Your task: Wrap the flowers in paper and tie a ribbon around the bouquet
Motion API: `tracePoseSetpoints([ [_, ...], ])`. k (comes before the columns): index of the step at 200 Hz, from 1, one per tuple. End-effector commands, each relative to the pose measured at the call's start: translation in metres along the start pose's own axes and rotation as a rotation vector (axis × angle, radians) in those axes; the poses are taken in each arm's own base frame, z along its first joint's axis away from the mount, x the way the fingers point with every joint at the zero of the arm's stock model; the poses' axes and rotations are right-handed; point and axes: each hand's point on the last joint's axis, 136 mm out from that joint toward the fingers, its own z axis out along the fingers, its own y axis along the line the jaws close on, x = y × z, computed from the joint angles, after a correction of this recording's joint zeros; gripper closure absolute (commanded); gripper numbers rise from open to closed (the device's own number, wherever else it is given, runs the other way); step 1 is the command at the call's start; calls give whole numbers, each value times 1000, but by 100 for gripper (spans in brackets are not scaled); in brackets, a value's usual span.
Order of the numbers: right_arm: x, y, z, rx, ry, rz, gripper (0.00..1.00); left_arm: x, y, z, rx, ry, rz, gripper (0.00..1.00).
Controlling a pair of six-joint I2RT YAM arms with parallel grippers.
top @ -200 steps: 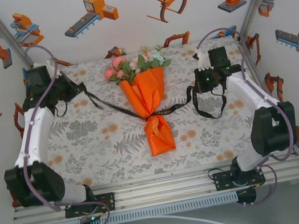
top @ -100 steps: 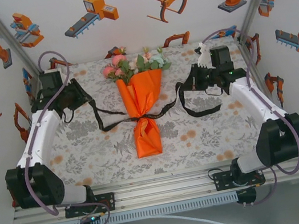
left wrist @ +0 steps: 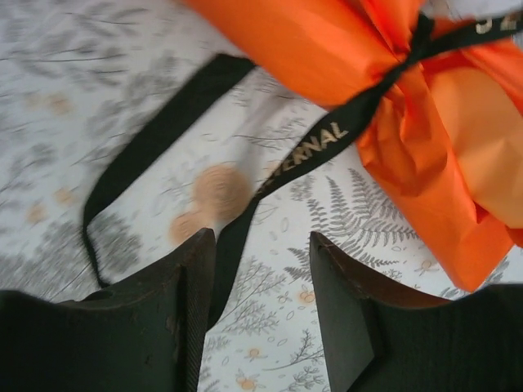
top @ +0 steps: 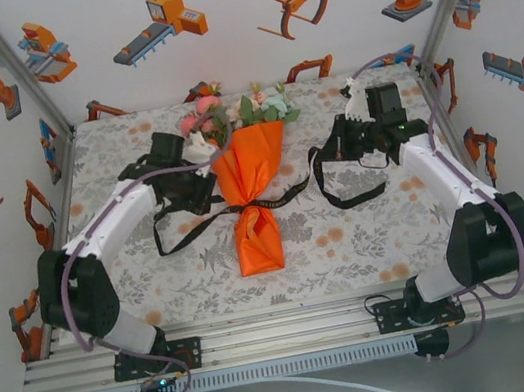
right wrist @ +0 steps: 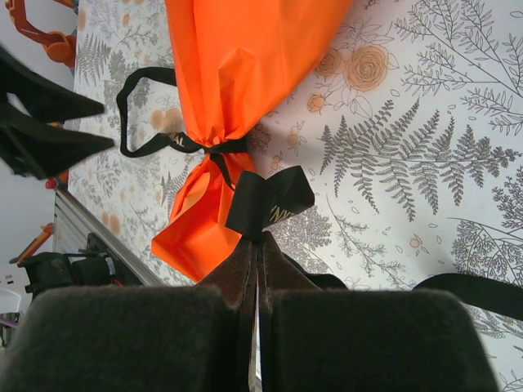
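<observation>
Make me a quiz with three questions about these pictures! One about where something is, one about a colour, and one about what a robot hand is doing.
1. Where does the ribbon go round the paper?
A. Round its pinched narrow part
B. Round its very bottom tip
C. Nowhere, it lies apart

2. What colour is the paper?
A. Blue
B. Orange
C. White

3. How is the right gripper?
A. Wide open
B. Shut on a leaf
C. Shut on the ribbon

Answers:
1 A: the black strip squeezes the paper at its waist, well below the flowers.
2 B: the whole sheet is bright orange.
3 C: its fingers are pressed together with a fold of ribbon sticking out from the tips.
</observation>
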Motion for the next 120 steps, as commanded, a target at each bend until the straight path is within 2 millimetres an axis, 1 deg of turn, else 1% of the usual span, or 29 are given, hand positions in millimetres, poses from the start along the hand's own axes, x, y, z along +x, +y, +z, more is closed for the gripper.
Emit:
tracePoseSetpoints([
  [1,-2,7,-1,-25,0,-16,100,17,-8,24,85,33,85,46],
  [19,1,7,-3,-24,16,-31,100,23,-6,40,79,64,73,42],
  [31,4,8,-4,-21,30,-40,100,31,2,50,37,112,70,41],
  [42,6,9,-5,-25,37,-45,100,37,8,56,11,146,63,41],
  [55,8,10,-5,-29,41,-48,100,43,5,62,32,170,58,42],
  [69,8,9,-6,-29,41,-50,100,50,-1,67,81,211,30,45],
  [77,7,9,-6,-27,40,-50,100,55,0,70,87,243,5,48],
  [88,6,9,-6,-22,37,-50,100,63,9,73,58,293,-27,55],
  [99,5,9,-7,-15,28,-56,100,67,19,73,17,316,-43,60],
  [104,4,9,-8,-11,26,-60,100,66,21,72,8,309,-48,62],
  [120,3,6,-10,13,13,-71,100,57,25,62,20,250,-78,72],
])
